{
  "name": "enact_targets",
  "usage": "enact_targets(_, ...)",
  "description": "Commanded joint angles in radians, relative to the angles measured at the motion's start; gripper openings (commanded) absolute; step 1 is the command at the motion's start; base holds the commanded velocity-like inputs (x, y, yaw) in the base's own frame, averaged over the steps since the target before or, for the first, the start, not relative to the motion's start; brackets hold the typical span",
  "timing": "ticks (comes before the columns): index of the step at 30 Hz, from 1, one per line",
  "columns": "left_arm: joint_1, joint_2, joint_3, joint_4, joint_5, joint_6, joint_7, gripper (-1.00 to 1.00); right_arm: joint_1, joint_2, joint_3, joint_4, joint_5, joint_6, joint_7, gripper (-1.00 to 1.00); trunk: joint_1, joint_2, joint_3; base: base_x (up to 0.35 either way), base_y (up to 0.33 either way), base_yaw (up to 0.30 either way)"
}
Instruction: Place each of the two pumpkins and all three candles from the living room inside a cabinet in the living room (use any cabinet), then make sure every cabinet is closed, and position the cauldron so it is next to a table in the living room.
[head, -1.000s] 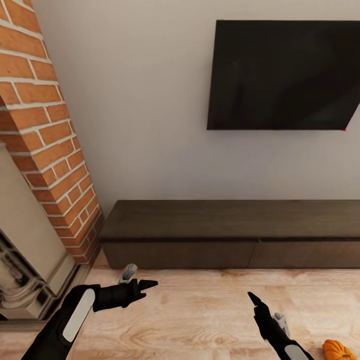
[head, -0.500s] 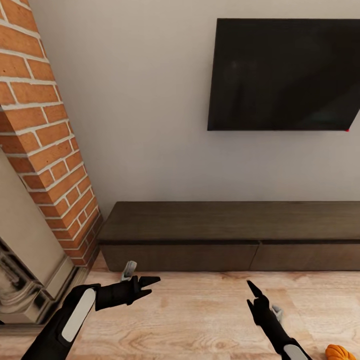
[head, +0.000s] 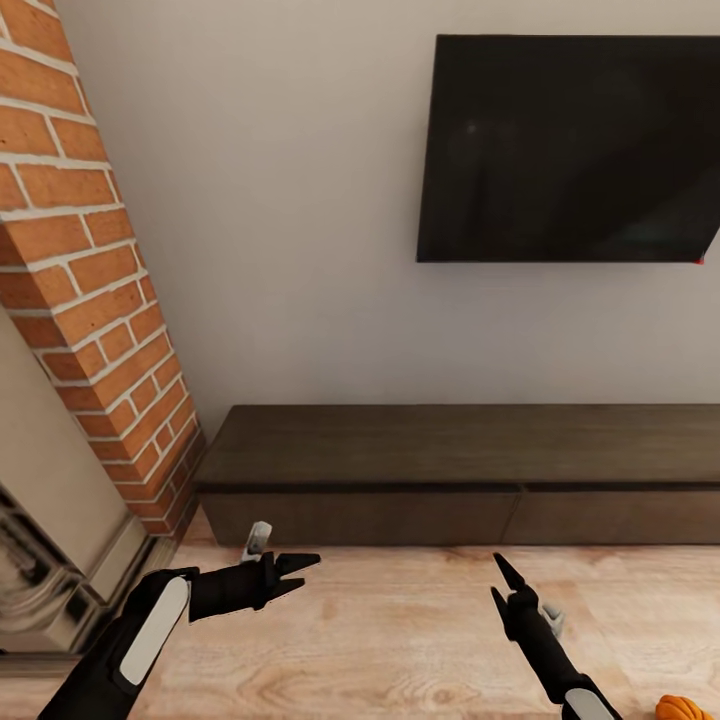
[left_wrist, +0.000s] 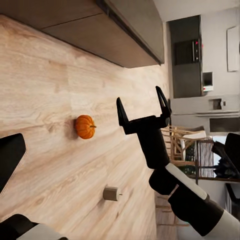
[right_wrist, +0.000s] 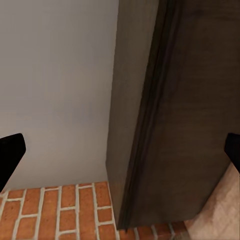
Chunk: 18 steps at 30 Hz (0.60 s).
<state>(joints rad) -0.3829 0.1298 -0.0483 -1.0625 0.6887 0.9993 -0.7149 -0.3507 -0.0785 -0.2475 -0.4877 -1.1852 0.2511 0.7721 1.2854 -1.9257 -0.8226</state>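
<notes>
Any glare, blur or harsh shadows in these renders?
Head view: flat even light, faint sheen on the TV, soft shadow under the cabinet. Left wrist view: sharp; pumpkin casts little shadow. Right wrist view: close cabinet front looks soft.

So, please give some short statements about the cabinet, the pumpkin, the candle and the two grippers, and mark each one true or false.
1. The cabinet has its drawer fronts shut. True.
2. A pumpkin sits on top of the cabinet. False: it lies on the wooden floor, apart from the cabinet.
3. The right gripper is open and holds nothing. True.
4. The left gripper is shut on a candle. False: its fingers are apart and empty; a candle lies on the floor.
5. A dark screen hangs on the wall above the cabinet. True.
6. The brick column stands at the right end of the cabinet. False: it stands at the left end in the head view.
</notes>
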Motion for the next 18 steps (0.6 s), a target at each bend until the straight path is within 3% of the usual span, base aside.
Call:
enact_targets(1,-0.001,0.003,-0.001,0.0,0.001,0.004,-0.004,1.0,-0.001,0.0,-0.002,0.001,-0.009,0.008,0.001,1.0,0.0,0.0,-0.001,0.245,0.1,0.0)
enact_targets(12,-0.001,0.008,0.0,0.001,0.002,0.004,-0.006,1.0,-0.001,0.0,-0.004,0.009,-0.01,-0.002,-0.001,1.0,0.0,0.0,-0.001,0.258,0.153,0.0)
enact_targets(18,-0.001,0.008,-0.001,0.0,0.0,0.004,-0.006,1.0,-0.001,0.001,-0.004,0.013,-0.012,-0.044,-0.001,1.0,0.0,0.0,-0.001,0.2,-0.032,0.0)
